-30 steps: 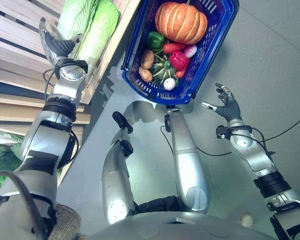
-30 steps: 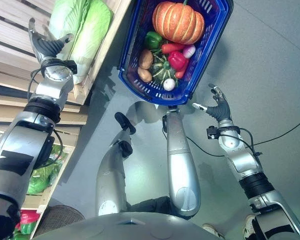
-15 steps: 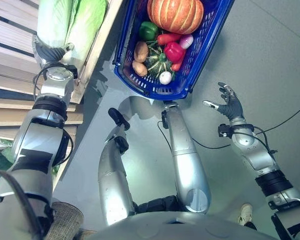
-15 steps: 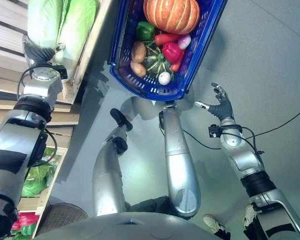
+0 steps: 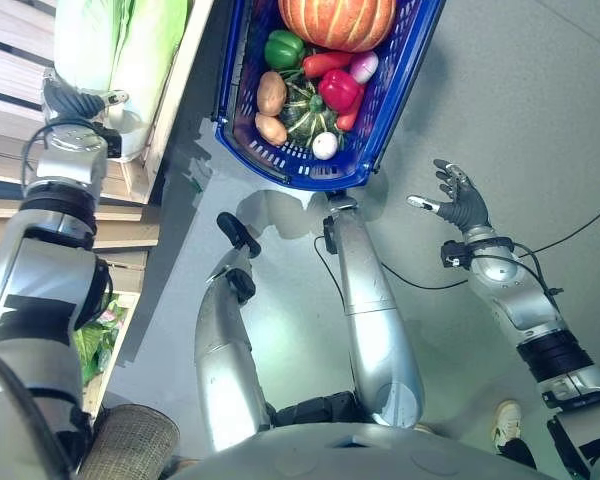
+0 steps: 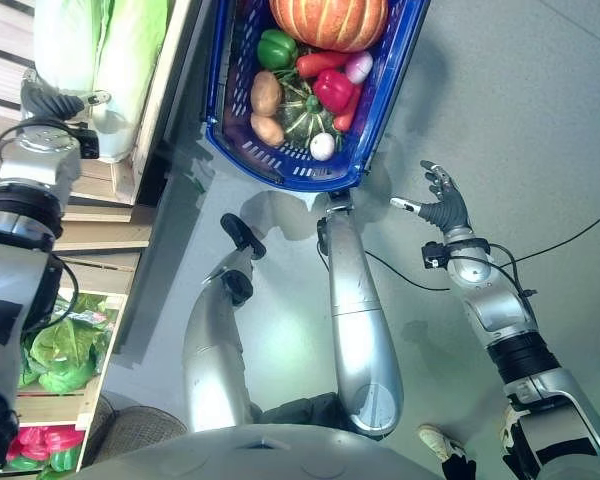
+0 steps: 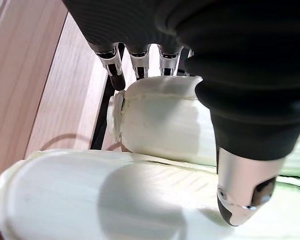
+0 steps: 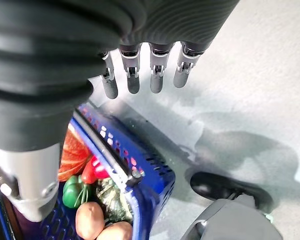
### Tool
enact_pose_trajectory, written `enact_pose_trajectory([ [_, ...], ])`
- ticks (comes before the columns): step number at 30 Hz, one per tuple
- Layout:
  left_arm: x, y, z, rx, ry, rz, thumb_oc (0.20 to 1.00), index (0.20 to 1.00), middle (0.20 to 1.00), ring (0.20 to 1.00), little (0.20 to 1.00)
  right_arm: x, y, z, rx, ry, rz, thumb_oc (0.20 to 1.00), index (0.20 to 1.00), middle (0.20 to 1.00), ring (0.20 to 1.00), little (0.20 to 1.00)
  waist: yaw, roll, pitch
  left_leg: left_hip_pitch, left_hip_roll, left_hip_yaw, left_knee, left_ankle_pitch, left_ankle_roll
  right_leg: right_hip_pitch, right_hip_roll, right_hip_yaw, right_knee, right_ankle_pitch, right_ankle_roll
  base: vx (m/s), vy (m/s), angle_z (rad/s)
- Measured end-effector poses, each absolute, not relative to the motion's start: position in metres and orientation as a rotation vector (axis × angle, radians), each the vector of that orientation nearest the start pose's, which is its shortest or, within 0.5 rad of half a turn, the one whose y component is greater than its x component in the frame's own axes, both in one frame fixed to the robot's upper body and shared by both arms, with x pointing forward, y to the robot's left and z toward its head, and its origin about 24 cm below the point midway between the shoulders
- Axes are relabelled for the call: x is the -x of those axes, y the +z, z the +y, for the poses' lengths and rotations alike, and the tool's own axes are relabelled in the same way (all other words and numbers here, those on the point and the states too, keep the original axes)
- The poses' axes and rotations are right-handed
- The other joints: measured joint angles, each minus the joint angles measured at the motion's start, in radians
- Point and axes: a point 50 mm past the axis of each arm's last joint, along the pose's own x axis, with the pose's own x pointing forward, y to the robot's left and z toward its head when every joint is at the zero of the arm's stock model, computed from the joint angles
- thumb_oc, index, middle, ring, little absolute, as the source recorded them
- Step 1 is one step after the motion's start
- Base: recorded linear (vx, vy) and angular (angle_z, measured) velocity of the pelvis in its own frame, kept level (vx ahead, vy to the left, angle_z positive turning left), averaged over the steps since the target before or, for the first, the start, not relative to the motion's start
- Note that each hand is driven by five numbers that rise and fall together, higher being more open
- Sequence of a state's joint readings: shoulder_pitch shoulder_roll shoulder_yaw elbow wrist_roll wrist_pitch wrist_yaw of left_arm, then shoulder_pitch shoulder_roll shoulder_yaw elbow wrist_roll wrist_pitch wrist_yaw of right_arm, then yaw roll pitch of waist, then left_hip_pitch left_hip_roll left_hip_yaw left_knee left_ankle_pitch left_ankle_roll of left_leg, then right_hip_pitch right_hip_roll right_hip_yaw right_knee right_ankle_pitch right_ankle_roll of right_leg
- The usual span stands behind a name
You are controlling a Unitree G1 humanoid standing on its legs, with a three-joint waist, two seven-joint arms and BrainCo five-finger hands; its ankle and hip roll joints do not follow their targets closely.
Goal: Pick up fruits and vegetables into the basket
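Observation:
A blue basket [image 5: 280, 165] stands on the grey floor at the top middle. It holds an orange pumpkin [image 5: 335, 18], a green pepper [image 5: 283, 48], a red pepper [image 5: 338, 88], potatoes [image 5: 271, 92] and other vegetables. Two pale green cabbages [image 5: 145, 50] lie on a wooden shelf [image 5: 170, 110] at the upper left. My left hand [image 5: 75, 100] is at their white stalk ends. In the left wrist view its straight fingers [image 7: 140, 62] reach past one cabbage [image 7: 160, 125], and the thumb [image 7: 245, 200] rests over the nearer cabbage [image 7: 90, 200]. My right hand [image 5: 465, 210] hangs open above the floor, to the right of the basket.
A lower shelf compartment holds leafy greens [image 6: 55, 345] and red produce [image 6: 40, 440]. A woven wicker basket [image 5: 130, 440] stands at the bottom left. A person's white shoe [image 5: 507, 420] shows at the lower right.
The camera has shifted, sliding the scene up and left. My left hand has moved from beside the cabbages onto their stalk ends. The right hand has stayed open in place.

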State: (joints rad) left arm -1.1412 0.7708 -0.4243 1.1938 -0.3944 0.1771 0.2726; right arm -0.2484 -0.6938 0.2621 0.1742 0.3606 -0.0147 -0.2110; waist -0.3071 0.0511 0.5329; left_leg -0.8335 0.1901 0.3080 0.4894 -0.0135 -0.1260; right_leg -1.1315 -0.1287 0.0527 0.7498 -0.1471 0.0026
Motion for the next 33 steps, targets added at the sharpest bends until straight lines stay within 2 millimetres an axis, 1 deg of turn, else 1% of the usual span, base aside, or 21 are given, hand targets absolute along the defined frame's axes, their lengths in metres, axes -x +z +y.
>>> enact_pose_trajectory([
  [2, -0.378, 0.203, 0.341, -0.449, 0.605, 0.210, 1.000, 1.000, 1.000, 1.000, 1.000, -0.296, 0.088, -0.241, 0.362, -0.048, -0.009, 1.000, 1.000, 1.000, 1.000, 1.000, -0.005, 0.002, -0.022, -0.013, -0.001, 0.007, -0.001, -0.002, 0.003, -0.019, 0.001, 0.012, -0.013, 0.009, 0.015, 0.00, 0.035, -0.16],
  [3, -0.377, 0.203, 0.344, -0.436, 0.594, 0.222, 0.821, 0.821, 0.821, 0.821, 0.821, -0.296, 0.088, -0.241, 0.362, -0.048, -0.007, 1.000, 1.000, 1.000, 1.000, 1.000, -0.008, 0.002, -0.024, -0.013, -0.003, 0.010, -0.006, -0.002, 0.004, -0.020, 0.001, 0.015, -0.025, 0.014, 0.023, 0.00, 0.019, -0.13],
  [4, -0.375, 0.203, 0.346, -0.425, 0.584, 0.237, 0.407, 0.407, 0.407, 0.407, 0.407, -0.296, 0.088, -0.241, 0.362, -0.046, -0.003, 1.000, 1.000, 1.000, 1.000, 1.000, -0.013, 0.002, -0.029, -0.014, -0.004, 0.010, -0.009, -0.001, 0.006, -0.019, 0.001, 0.017, -0.033, 0.016, 0.025, 0.00, 0.009, -0.08],
  [5, -0.375, 0.201, 0.348, -0.402, 0.573, 0.246, 0.200, 0.200, 0.200, 0.200, 0.200, -0.295, 0.086, -0.242, 0.362, -0.043, 0.005, 1.000, 1.000, 1.000, 1.000, 1.000, -0.018, 0.002, -0.035, -0.015, -0.005, 0.013, -0.012, 0.000, 0.008, -0.018, 0.000, 0.019, -0.038, 0.021, 0.033, 0.00, 0.000, 0.00],
  [8, -0.374, 0.200, 0.347, -0.381, 0.561, 0.251, 0.200, 0.200, 0.200, 0.200, 0.200, -0.293, 0.083, -0.242, 0.361, -0.040, 0.022, 1.000, 1.000, 1.000, 1.000, 1.000, -0.027, 0.002, -0.044, -0.005, -0.019, 0.019, -0.034, 0.005, 0.014, -0.012, -0.004, 0.030, -0.042, 0.021, 0.033, 0.00, 0.010, 0.12],
  [9, -0.375, 0.199, 0.347, -0.362, 0.551, 0.251, 0.200, 0.200, 0.200, 0.200, 0.200, -0.293, 0.083, -0.242, 0.361, -0.040, 0.023, 1.000, 1.000, 1.000, 1.000, 1.000, -0.026, 0.002, -0.044, 0.002, -0.020, 0.026, -0.039, 0.009, 0.018, -0.007, -0.005, 0.032, -0.042, 0.027, 0.033, 0.00, 0.006, 0.17],
  [10, -0.375, 0.197, 0.346, -0.352, 0.534, 0.254, 0.200, 0.200, 0.200, 0.200, 0.200, -0.293, 0.083, -0.242, 0.361, -0.040, 0.023, 1.000, 1.000, 1.000, 1.000, 1.000, -0.029, 0.002, -0.044, 0.011, -0.022, 0.033, -0.041, 0.011, 0.021, 0.002, -0.004, 0.038, -0.042, 0.047, 0.027, 0.00, -0.002, 0.15],
  [11, -0.375, 0.193, 0.344, -0.346, 0.515, 0.262, 0.200, 0.200, 0.200, 0.200, 0.200, -0.294, 0.084, -0.242, 0.361, -0.040, 0.022, 1.000, 1.000, 1.000, 1.000, 1.000, -0.028, 0.002, -0.044, 0.025, -0.027, 0.035, -0.041, 0.010, 0.022, 0.013, -0.002, 0.045, -0.040, 0.051, 0.018, 0.00, -0.004, 0.05],
  [13, -0.374, 0.186, 0.344, -0.322, 0.490, 0.277, 0.200, 0.200, 0.200, 0.200, 0.200, -0.297, 0.089, -0.239, 0.357, -0.032, 0.003, 1.000, 1.000, 1.000, 1.000, 1.000, -0.023, 0.002, -0.044, 0.050, -0.031, 0.035, -0.045, 0.002, 0.017, 0.039, 0.000, 0.045, -0.050, 0.049, 0.014, 0.00, 0.000, -0.10],
  [14, -0.374, 0.179, 0.343, -0.311, 0.474, 0.295, 0.200, 0.200, 0.200, 0.200, 0.200, -0.297, 0.092, -0.238, 0.355, -0.030, -0.010, 1.000, 1.000, 1.000, 1.000, 1.000, -0.023, 0.002, -0.044, 0.069, -0.031, 0.035, -0.045, -0.007, 0.015, 0.059, -0.001, 0.044, -0.050, 0.045, 0.011, 0.01, 0.009, -0.10],
  [16, -0.373, 0.171, 0.341, -0.289, 0.466, 0.312, 0.200, 0.200, 0.200, 0.200, 0.200, -0.297, 0.096, -0.238, 0.351, -0.029, -0.030, 1.000, 1.000, 1.000, 1.000, 1.000, -0.026, 0.002, -0.044, 0.085, -0.033, 0.034, -0.045, -0.017, 0.017, 0.078, -0.008, 0.039, -0.052, 0.042, 0.016, 0.00, 0.007, -0.02],
  [21, -0.377, 0.161, 0.330, -0.243, 0.463, 0.312, 0.200, 0.200, 0.200, 0.200, 0.200, -0.297, 0.102, -0.234, 0.351, -0.019, -0.055, 1.000, 1.000, 1.000, 1.000, 1.000, -0.030, 0.002, -0.043, 0.108, -0.052, 0.034, -0.042, -0.023, 0.029, 0.106, -0.027, 0.037, -0.051, 0.033, 0.027, 0.02, 0.012, 0.08],
  [22, -0.377, 0.159, 0.328, -0.238, 0.475, 0.309, 0.200, 0.200, 0.200, 0.200, 0.200, -0.297, 0.102, -0.234, 0.351, -0.018, -0.057, 1.000, 1.000, 1.000, 1.000, 1.000, -0.032, 0.002, -0.043, 0.120, -0.053, 0.035, -0.042, -0.024, 0.031, 0.119, -0.030, 0.037, -0.051, 0.032, 0.028, 0.03, 0.012, 0.06],
  [25, -0.376, 0.141, 0.320, -0.189, 0.524, 0.289, 0.200, 0.200, 0.200, 0.200, 0.200, -0.296, 0.104, -0.232, 0.351, -0.016, -0.066, 1.000, 1.000, 1.000, 1.000, 1.000, -0.032, 0.001, -0.043, 0.157, -0.053, 0.034, -0.046, -0.025, 0.032, 0.154, -0.032, 0.036, -0.051, 0.020, 0.035, 0.01, -0.017, 0.02],
  [28, -0.373, 0.126, 0.313, -0.157, 0.577, 0.249, 0.200, 0.200, 0.200, 0.200, 0.200, -0.293, 0.114, -0.223, 0.351, 0.013, -0.128, 1.000, 1.000, 1.000, 1.000, 1.000, -0.031, 0.000, -0.042, 0.183, -0.052, 0.026, -0.053, -0.022, 0.026, 0.182, -0.032, 0.022, -0.050, 0.016, 0.029, 0.01, -0.099, 0.04],
  [32, -0.369, 0.108, 0.292, -0.122, 0.589, 0.179, 0.200, 0.200, 0.200, 0.200, 0.200, -0.290, 0.123, -0.215, 0.354, 0.031, -0.202, 1.000, 1.000, 1.000, 1.000, 1.000, -0.015, -0.002, -0.037, 0.232, -0.049, 0.003, -0.067, -0.013, 0.015, 0.242, -0.032, -0.005, -0.051, 0.006, 0.015, -0.01, -0.096, 0.11],
  [33, -0.369, 0.104, 0.285, -0.114, 0.579, 0.164, 0.200, 0.200, 0.200, 0.200, 0.200, -0.289, 0.127, -0.213, 0.352, 0.039, -0.228, 1.000, 1.000, 1.000, 1.000, 1.000, -0.002, -0.003, -0.037, 0.246, -0.049, -0.004, -0.075, -0.011, 0.012, 0.258, -0.032, -0.013, -0.053, 0.003, 0.014, -0.01, -0.091, 0.11],
])
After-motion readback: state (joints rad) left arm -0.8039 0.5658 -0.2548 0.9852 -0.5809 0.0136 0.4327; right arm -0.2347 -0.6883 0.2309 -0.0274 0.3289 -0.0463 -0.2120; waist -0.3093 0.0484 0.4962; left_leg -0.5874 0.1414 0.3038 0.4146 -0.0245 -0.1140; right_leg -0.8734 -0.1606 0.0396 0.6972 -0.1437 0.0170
